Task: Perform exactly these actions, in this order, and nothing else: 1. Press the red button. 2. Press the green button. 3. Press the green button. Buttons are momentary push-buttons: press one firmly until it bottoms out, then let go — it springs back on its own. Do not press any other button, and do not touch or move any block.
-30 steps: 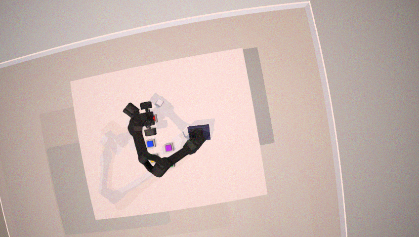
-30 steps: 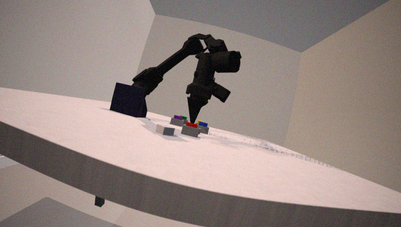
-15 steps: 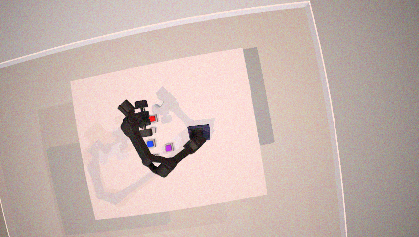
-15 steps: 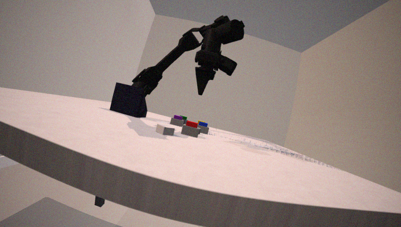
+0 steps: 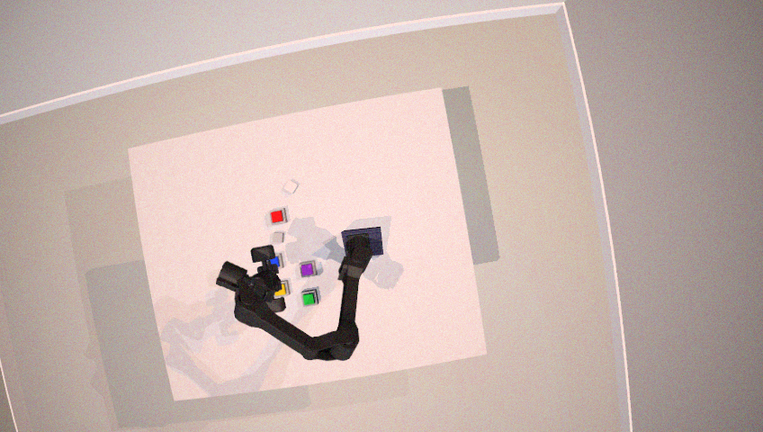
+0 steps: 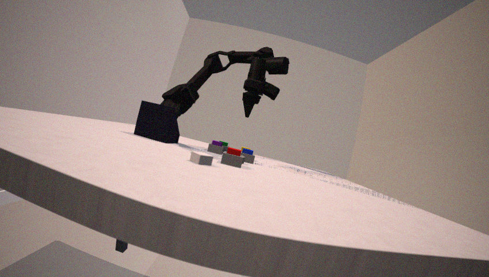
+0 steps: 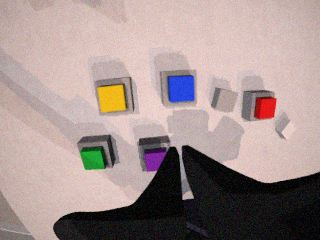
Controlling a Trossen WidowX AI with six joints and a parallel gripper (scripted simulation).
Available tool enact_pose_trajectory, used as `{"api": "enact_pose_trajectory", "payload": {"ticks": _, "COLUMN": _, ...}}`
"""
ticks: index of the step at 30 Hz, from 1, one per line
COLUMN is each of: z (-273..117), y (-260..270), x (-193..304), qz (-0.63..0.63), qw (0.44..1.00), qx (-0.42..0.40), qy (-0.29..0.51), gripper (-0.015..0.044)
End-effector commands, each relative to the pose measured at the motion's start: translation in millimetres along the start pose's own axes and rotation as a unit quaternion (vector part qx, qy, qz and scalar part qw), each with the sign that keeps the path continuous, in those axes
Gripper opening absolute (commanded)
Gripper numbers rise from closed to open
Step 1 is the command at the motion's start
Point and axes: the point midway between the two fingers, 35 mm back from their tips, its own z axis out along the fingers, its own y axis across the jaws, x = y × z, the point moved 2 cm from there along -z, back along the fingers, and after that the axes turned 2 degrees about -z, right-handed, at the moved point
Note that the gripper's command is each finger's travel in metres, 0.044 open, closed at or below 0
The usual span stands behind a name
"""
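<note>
The red button [image 5: 276, 216] [image 6: 233, 151] [image 7: 265, 108] stands up on its grey base, at the right in the wrist view. The green button [image 5: 309, 299] [image 6: 224, 143] [image 7: 93, 158] also stands up, at the lower left in the wrist view and partly hidden in the exterior view. My gripper [image 6: 247, 116] [image 7: 179, 152] is shut and empty, high above the table and touching no button. In the top view it is over the area of the blue and yellow buttons. In the wrist view its tips overlap the right side of the purple button.
The purple [image 5: 306, 269] [image 6: 217, 143] [image 7: 155, 161], blue [image 5: 275, 261] [image 6: 247, 151] [image 7: 181, 88] and yellow [image 5: 281, 291] [image 7: 112, 98] buttons stand near the green one. A grey block [image 5: 278, 236] [image 7: 223, 99] lies between red and blue. A white block [image 5: 291, 186] [image 6: 201, 158] [image 7: 285, 126] lies beyond red.
</note>
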Motion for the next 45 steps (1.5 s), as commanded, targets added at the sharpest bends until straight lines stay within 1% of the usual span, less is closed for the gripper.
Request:
{"api": "enact_pose_trajectory", "payload": {"ticks": 1, "z": 4.3, "y": 54.0, "x": 22.2, "qz": 0.008, "qw": 1.000, "qx": -0.011, "qy": 0.006, "gripper": 0.0020}}
{"api": "enact_pose_trajectory", "payload": {"ticks": 5, "z": 7.4, "y": 101.1, "x": 51.7, "qz": 0.006, "qw": 1.000, "qx": -0.023, "qy": 0.007, "gripper": 0.0020}}
{"api": "enact_pose_trajectory", "payload": {"ticks": 7, "z": 8.0, "y": 108.3, "x": 57.8, "qz": 0.006, "qw": 1.000, "qx": -0.025, "qy": 0.008, "gripper": 0.0020}}
{"api": "enact_pose_trajectory", "payload": {"ticks": 13, "z": 10.0, "y": 108.3, "x": 57.6, "qz": 0.006, "qw": 1.000, "qx": -0.025, "qy": 0.008, "gripper": 0.0020}}
{"api": "enact_pose_trajectory", "payload": {"ticks": 19, "z": 67.1, "y": 112.0, "x": 58.5, "qz": 0.005, "qw": 1.000, "qx": -0.026, "qy": 0.007, "gripper": 0.0020}}
{"api": "enact_pose_trajectory", "payload": {"ticks": 25, "z": 70.1, "y": 112.2, "x": 58.7, "qz": 0.005, "qw": 1.000, "qx": -0.027, "qy": 0.007, "gripper": 0.0020}}
{"api": "enact_pose_trajectory", "payload": {"ticks": 45, "z": 102.0, "y": 114.3, "x": 59.2, "qz": 0.005, "qw": 1.000, "qx": -0.028, "qy": 0.006, "gripper": 0.0020}}
